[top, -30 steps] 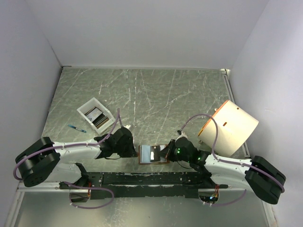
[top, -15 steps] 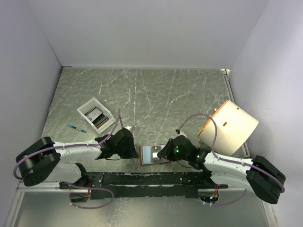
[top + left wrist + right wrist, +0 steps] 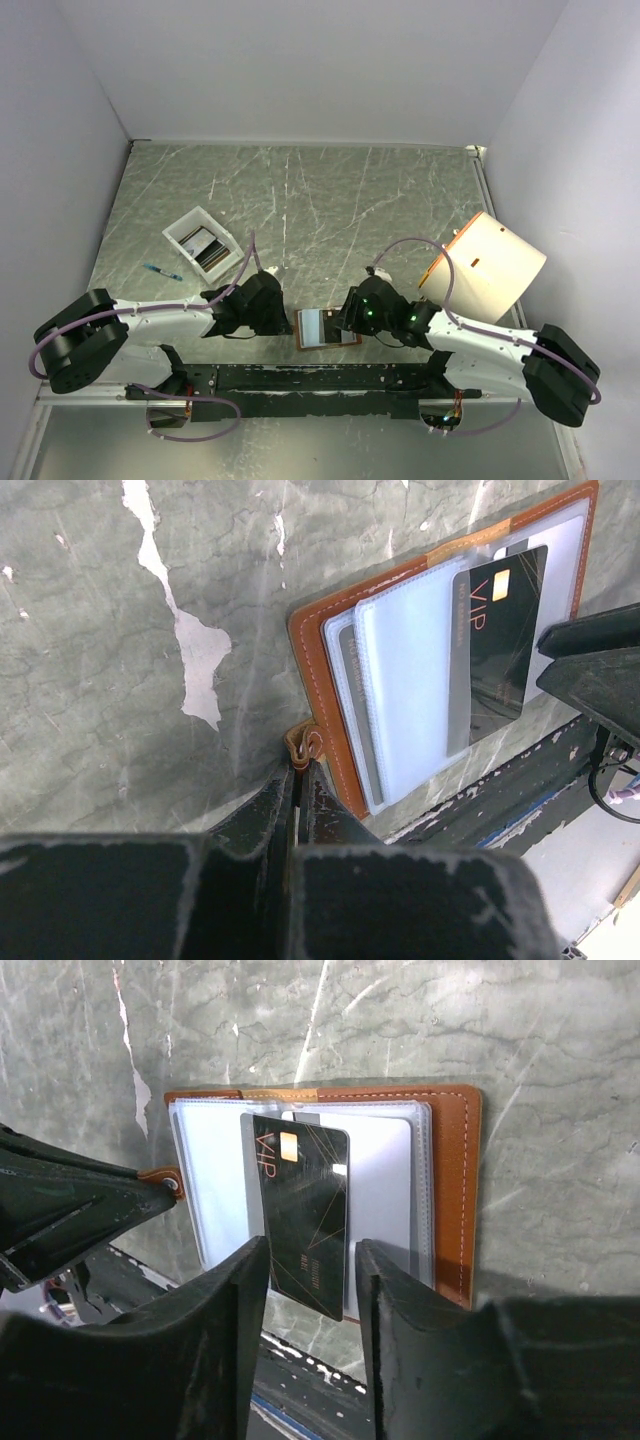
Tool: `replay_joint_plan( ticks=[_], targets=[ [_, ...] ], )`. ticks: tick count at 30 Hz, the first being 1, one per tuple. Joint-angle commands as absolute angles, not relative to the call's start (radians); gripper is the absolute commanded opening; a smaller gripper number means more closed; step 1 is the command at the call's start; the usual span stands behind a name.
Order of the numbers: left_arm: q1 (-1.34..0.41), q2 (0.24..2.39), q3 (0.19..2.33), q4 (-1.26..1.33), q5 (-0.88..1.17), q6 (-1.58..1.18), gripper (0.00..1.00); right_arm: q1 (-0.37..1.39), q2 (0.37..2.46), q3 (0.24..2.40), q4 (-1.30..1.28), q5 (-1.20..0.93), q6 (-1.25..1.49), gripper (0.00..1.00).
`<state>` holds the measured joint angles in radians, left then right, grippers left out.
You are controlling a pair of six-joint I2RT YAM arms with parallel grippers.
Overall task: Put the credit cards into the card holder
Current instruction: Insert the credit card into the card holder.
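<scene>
We see a scratched grey-green worktop (image 3: pixel 330 200) boxed in by plain white walls (image 3: pixel 300 70). The card holder (image 3: pixel 322 328) lies open at the worktop's near edge, about midway along it. The left gripper (image 3: pixel 303 770) is pinched tight on its snap tab. The right gripper (image 3: pixel 308 1257) stands half-parted astride a dark card (image 3: pixel 300 1205), which seems part-tucked into a clear sleeve, and grips nothing. A second ago those jaws were closed.

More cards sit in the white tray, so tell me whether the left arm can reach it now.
Probably, but not freely: the left gripper is shut on the card holder at its snap tab, so it must let go first. The white tray lies on that arm's side, nothing between them.
</scene>
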<state>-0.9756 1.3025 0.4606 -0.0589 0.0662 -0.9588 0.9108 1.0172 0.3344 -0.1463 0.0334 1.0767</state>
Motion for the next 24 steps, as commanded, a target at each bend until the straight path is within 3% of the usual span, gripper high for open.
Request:
replay_joint_plan(
  ticks=[1, 24],
  targets=[
    [-0.985, 1.310, 0.457, -0.033, 0.082, -0.957, 0.07, 0.911, 1.056, 0.367, -0.182, 0.057, 1.020, 0.42],
    [-0.985, 1.314, 0.469, -0.026, 0.089, -0.954, 0.07, 0.945, 1.141, 0.357, -0.024, -0.013, 1.020, 0.44]
  ],
)
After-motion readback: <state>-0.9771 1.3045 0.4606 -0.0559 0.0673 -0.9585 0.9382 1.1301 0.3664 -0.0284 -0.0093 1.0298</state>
